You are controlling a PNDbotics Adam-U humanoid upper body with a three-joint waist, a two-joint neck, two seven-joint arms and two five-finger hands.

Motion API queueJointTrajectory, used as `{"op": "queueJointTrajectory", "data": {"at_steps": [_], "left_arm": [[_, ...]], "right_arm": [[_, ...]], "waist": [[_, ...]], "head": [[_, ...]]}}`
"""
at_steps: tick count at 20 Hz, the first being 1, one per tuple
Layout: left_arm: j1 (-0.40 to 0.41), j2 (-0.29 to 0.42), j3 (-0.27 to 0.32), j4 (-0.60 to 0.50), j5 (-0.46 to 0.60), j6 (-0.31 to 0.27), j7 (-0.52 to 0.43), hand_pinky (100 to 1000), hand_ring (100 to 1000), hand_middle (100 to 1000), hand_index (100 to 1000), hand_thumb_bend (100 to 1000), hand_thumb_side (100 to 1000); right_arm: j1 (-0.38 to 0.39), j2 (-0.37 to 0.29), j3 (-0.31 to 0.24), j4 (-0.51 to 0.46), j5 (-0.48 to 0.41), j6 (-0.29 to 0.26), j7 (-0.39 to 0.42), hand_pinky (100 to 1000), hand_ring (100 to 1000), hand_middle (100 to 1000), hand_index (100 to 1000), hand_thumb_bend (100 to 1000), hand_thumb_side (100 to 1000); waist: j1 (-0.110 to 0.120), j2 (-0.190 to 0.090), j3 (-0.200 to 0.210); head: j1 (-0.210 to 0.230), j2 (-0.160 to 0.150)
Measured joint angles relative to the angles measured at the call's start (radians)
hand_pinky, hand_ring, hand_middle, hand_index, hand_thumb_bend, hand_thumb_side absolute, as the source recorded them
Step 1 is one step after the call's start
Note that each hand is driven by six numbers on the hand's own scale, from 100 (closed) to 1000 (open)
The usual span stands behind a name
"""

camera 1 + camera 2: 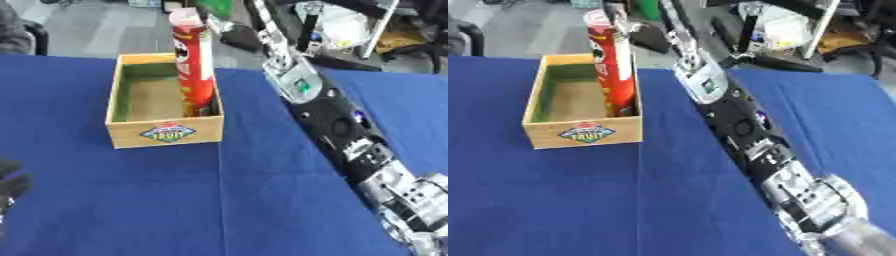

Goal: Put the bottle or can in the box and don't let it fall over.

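A tall red can (196,65) with a pale lid stands upright inside a wooden box (164,134) that has a "FRUIT" label on its front. The can is against the box's right wall, near the front right corner. My right arm (337,120) reaches from the lower right up across the table. My right hand (633,26) is beside the top of the can, on its far right side. The can partly hides that hand, and I cannot make out whether it touches the can. My left hand (10,184) rests open at the lower left edge, far from the box.
A blue cloth (175,200) covers the table. The box's left part holds nothing. Beyond the table's far edge are a grey floor, a dark chair (22,35) at the far left and equipment on stands (350,25) at the far right.
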Motion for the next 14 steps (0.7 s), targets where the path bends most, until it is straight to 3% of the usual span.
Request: {"op": "queueJointTrajectory", "data": {"at_steps": [4,7,10,14], "left_arm": [[0.007,0.008,0.009,0.001,-0.002,-0.002,0.009,864,822,838,946,455,752],[0.01,0.015,0.014,0.004,-0.007,-0.004,0.014,864,822,838,946,455,752],[0.012,0.015,0.017,0.006,-0.009,-0.004,0.016,864,823,839,945,455,752],[0.016,0.015,0.017,0.006,-0.011,-0.005,0.017,864,823,838,944,452,754]], "right_arm": [[0.155,-0.106,-0.04,-0.184,-0.092,0.035,-0.035,882,896,930,997,287,344],[0.306,-0.145,-0.073,-0.312,-0.129,0.053,-0.049,863,876,916,994,243,351],[0.45,-0.135,-0.098,-0.411,-0.136,0.066,-0.055,855,887,911,992,194,366],[0.61,-0.049,-0.125,-0.461,-0.104,0.067,-0.077,851,885,901,985,119,417]], "waist": [[-0.007,-0.001,-0.032],[-0.013,-0.001,-0.061],[-0.018,-0.001,-0.084],[-0.015,-0.002,-0.105]], "head": [[0.03,0.008],[0.054,0.012],[0.073,0.016],[0.096,0.026]]}}
